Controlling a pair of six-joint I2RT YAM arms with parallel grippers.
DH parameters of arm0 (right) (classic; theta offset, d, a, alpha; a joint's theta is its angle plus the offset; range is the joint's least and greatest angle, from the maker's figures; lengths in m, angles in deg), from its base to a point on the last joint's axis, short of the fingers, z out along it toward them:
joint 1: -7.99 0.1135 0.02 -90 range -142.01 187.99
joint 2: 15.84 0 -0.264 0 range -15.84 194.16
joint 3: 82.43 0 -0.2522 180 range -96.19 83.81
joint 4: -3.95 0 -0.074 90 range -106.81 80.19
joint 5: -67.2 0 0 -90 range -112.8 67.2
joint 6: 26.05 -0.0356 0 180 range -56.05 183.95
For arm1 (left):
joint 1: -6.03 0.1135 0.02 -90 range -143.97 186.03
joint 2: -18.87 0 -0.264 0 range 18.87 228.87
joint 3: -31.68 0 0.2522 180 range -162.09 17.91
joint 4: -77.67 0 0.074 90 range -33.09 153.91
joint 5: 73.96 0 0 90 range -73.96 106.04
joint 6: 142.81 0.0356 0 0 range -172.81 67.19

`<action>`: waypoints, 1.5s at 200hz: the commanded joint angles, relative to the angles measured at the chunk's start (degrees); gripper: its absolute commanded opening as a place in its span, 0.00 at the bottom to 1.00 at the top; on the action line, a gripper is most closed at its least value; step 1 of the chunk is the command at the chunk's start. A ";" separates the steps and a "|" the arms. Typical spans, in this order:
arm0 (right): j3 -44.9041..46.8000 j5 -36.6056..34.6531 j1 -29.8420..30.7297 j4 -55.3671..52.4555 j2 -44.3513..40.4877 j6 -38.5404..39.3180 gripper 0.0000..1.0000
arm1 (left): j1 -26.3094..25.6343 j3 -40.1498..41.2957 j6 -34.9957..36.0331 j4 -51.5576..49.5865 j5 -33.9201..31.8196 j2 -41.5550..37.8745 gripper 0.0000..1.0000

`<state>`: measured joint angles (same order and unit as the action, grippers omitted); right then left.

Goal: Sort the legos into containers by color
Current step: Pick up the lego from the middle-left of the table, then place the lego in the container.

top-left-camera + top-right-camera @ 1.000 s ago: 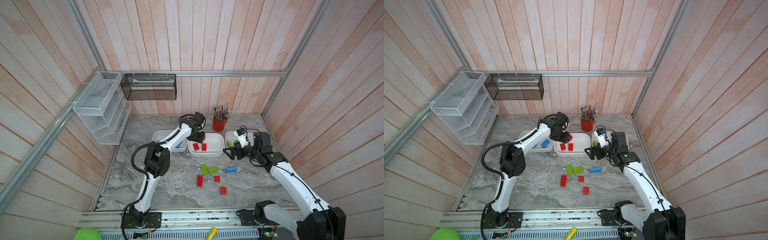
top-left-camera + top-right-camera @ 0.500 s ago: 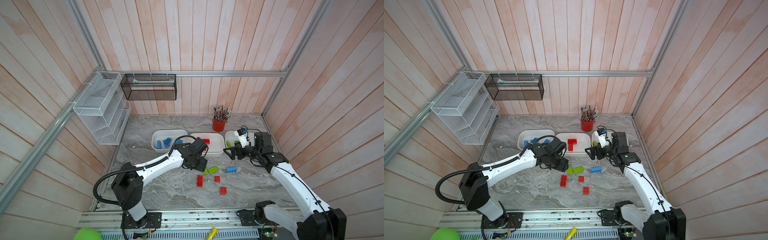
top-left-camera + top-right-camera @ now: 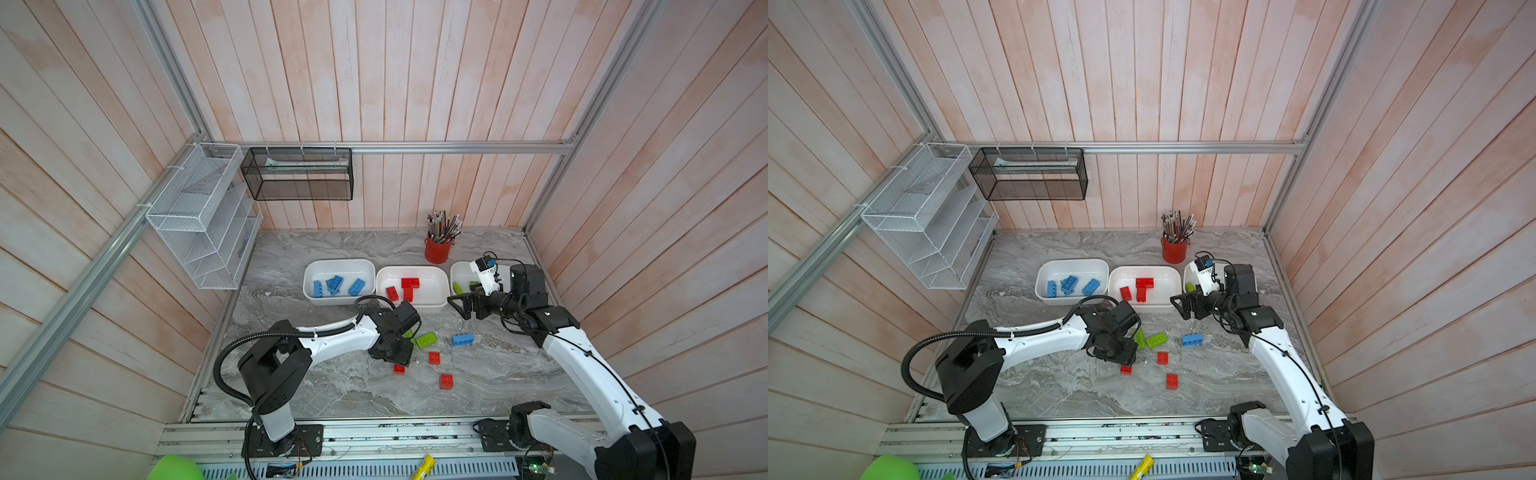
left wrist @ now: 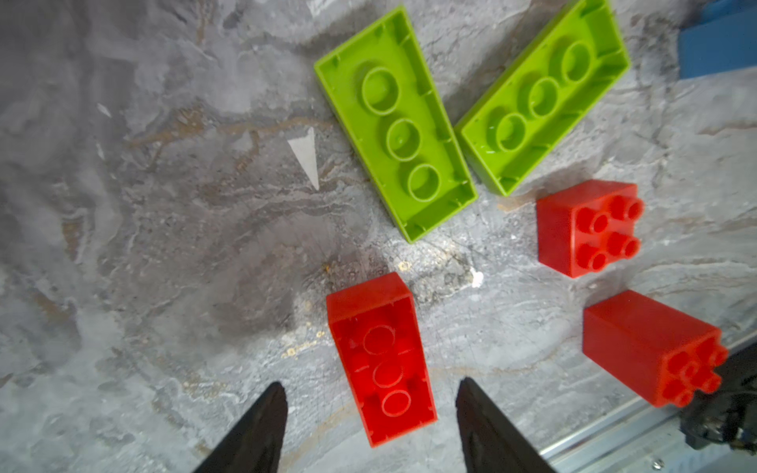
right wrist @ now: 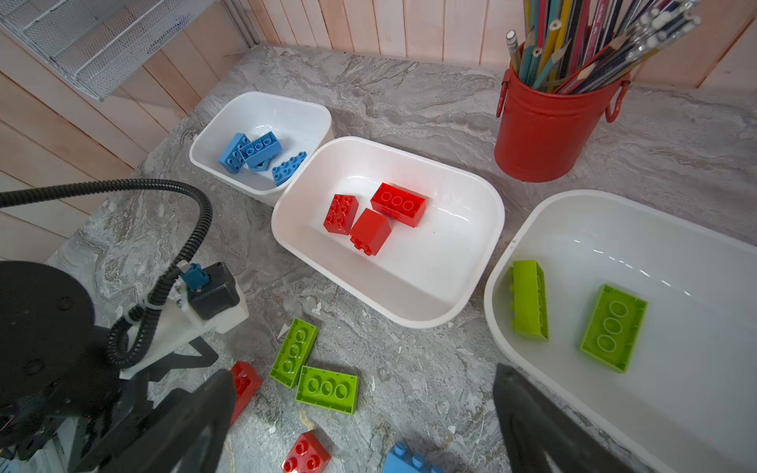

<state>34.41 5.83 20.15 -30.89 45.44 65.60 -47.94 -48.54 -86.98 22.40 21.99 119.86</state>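
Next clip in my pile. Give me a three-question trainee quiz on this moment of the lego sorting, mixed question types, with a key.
1. True or false: the left hand is shut on a green brick.
2. How many red bricks lie in the middle tub? A two, B three, C five.
3. Fill in: only one loose brick on the table is ____.
Key: 1 false, it is open, straddling an oblong red brick. 2 B. 3 blue, the lone blue brick.
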 commanded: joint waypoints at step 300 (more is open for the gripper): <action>0.19 3.88 -0.16 1.24 2.65 -1.13 0.98 | 18.47 -54.13 22.09 -13.59 -1.02 29.77 0.38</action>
<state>34.51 8.25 20.15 -30.33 46.86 65.07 -30.20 -98.27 -67.84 12.21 21.14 146.13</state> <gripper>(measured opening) 0.980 0.381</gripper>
